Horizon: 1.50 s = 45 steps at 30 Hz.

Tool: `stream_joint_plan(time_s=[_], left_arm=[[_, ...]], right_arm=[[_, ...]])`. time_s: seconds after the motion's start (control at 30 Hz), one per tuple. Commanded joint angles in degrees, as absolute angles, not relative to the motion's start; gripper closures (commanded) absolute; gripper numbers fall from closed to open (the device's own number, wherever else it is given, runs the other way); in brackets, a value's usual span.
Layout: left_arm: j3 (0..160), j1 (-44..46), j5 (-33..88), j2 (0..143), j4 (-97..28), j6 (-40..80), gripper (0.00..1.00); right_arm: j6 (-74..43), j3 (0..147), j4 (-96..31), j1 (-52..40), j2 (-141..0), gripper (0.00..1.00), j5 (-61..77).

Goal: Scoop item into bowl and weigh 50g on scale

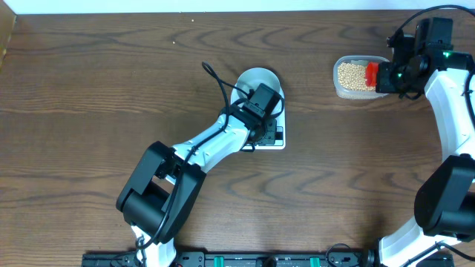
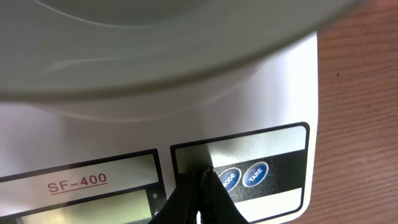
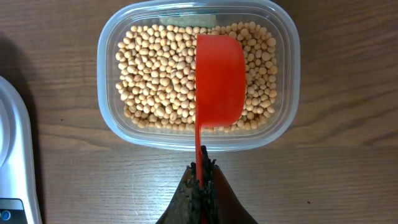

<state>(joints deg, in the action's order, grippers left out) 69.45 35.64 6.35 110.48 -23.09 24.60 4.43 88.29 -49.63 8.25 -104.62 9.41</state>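
wood table (image 1: 111, 89) open between scale (image 2: 273, 93) and tub (image 3: 289, 81), left hand (image 2: 200, 176) apparently clenched, right hand (image 3: 202, 167) grasping scoop (image 3: 219, 81)

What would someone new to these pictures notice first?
The bright red scoop stands out most, held by its handle in the right pincer over a clear tub full of tan beans on the right of the scene. In the middle, the shut left pincer points at the round buttons on the white scale, which carries the pale bowl.
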Motion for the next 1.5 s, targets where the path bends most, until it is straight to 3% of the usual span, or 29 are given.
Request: stream_joint_plan(time_s=[0.0,0.63,1.47], left_arm=[[68.5,34.6,6.2,113.9,-23.8,25.1,0.93],[68.5,35.4,4.9,106.5,-23.9,24.1,0.93],[68.5,36.2,0.6,108.9,-25.5,24.0,0.93]], right_arm=[[4.8,89.2,-49.5,8.7,-103.6,0.99,9.3],[4.8,89.2,-49.5,8.7,-103.6,0.99,9.3],[4.8,89.2,-49.5,8.7,-103.6,0.99,9.3]])
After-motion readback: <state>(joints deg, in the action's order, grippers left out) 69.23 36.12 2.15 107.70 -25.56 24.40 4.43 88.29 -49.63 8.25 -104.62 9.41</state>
